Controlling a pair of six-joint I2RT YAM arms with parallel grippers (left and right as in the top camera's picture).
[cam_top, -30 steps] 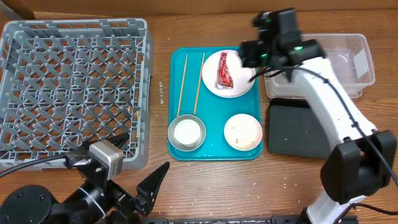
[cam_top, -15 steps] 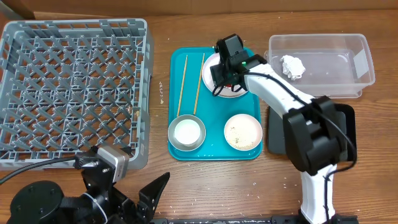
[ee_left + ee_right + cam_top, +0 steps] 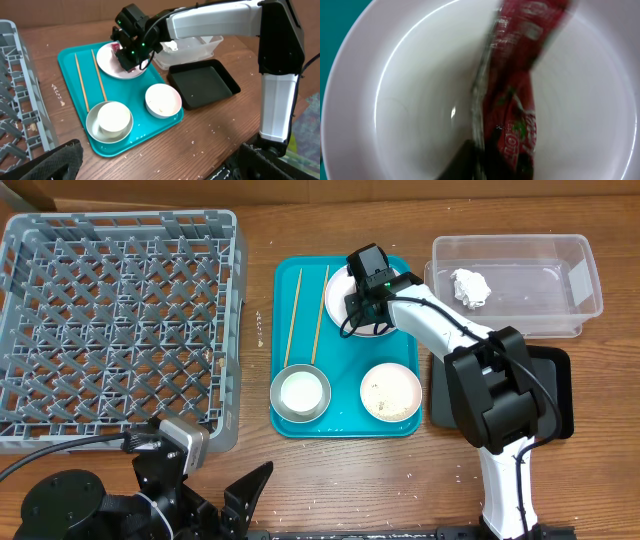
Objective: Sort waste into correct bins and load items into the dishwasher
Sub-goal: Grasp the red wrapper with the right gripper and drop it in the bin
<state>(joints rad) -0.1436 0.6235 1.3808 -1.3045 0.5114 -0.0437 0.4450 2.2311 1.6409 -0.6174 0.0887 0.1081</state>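
Observation:
My right gripper (image 3: 362, 298) is down on the white plate (image 3: 336, 292) at the back of the teal tray, shut on the crumpled red wrapper (image 3: 520, 75). In the overhead view the gripper hides the wrapper. The white paper wad (image 3: 468, 286) lies in the clear tub (image 3: 540, 248). Beside the tub sits the black tray (image 3: 450, 395). Two chopsticks (image 3: 293, 315), a metal bowl (image 3: 276, 402) holding a white cup (image 3: 301, 391), and a white bowl (image 3: 391, 392) with rice also lie on the teal tray. My left gripper (image 3: 160, 167) stands open near the table's front edge, holding nothing.
The grey dish rack (image 3: 120, 320) fills the left of the table. The teal tray (image 3: 345, 426) sits in the middle. Loose rice grains (image 3: 215, 131) are scattered on the wood in front of the tray.
The right gripper came down to the plate and has now closed on the red wrapper. The left arm has barely moved.

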